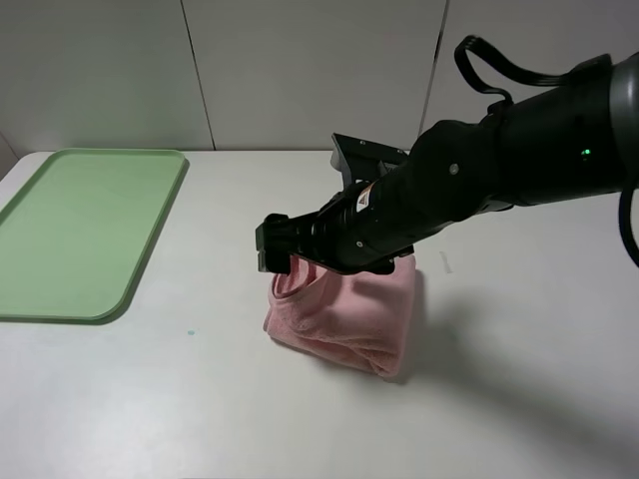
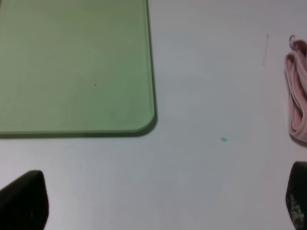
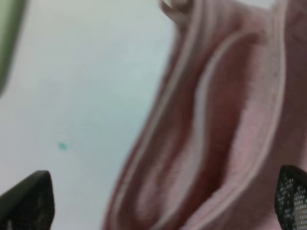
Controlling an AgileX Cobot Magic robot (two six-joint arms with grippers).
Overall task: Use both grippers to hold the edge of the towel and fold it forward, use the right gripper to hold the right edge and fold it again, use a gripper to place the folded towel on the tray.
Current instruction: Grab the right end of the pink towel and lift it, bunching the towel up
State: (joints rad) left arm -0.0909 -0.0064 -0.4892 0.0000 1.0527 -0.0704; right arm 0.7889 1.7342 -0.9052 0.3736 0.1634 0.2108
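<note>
Your bench (image 1: 300,429) is plain white and carries everything. Above it, the right arm (image 1: 499,160) reaches in from the right of the high view and crosses past the middle. The tray (image 1: 60,230) lies flat at the bench's left side, well apart from the arm and the cloth.

The towel (image 1: 349,319) sits near the middle of the bench, not on the tray. It is a folded, bunched pink bundle with its layers gaping toward the tray side.

Your right end effector (image 1: 272,249) hangs over the bundle's tray-side corner, with the cloth just beneath it and behind it under the arm. From its wrist camera you see its fingers (image 3: 29,201) spread wide. One is over bare bench and the other is over pink terry, with the towel's folds filling the space between and ahead of them. Nothing is pinched. You cannot tell whether the far finger touches the cloth.

Your left end effector (image 2: 160,196) shows only in its own wrist view. It is spread equally wide, empty and over bare bench, with the tray's rounded corner ahead and the towel's layered side off at one edge.

The edge of the towel (image 3: 198,120) runs as a pale stitched band curving through the folds. A tiny green speck (image 1: 189,330) marks the bench between tray and towel.
</note>
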